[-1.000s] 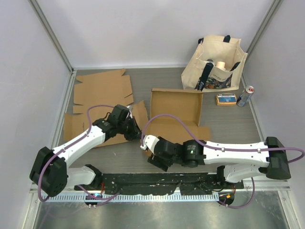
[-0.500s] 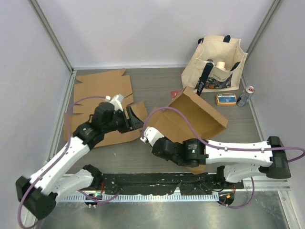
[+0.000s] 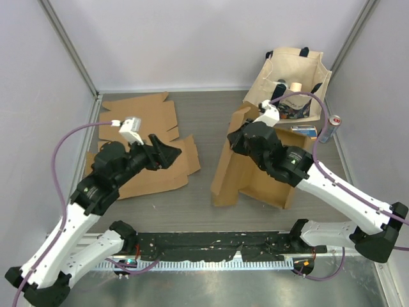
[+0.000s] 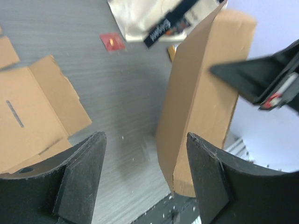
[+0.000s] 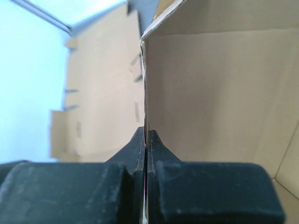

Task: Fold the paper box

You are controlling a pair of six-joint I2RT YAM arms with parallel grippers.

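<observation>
One brown paper box point(image 3: 255, 176) stands raised on the grey table point(image 3: 204, 204), right of centre and just in front of a canvas tote bag point(image 3: 291, 77), with its walls upright. The right gripper point(image 5: 145, 135) is pinched tight on the thin upper edge of the box's left wall. The left gripper point(image 3: 171, 153) is spread wide and holds nothing, and hovers over flat cardboard sheets point(image 3: 137, 118) at the left, apart from the box, with a bare strip of table between the sheets' flap edges and the box's left wall.
</observation>
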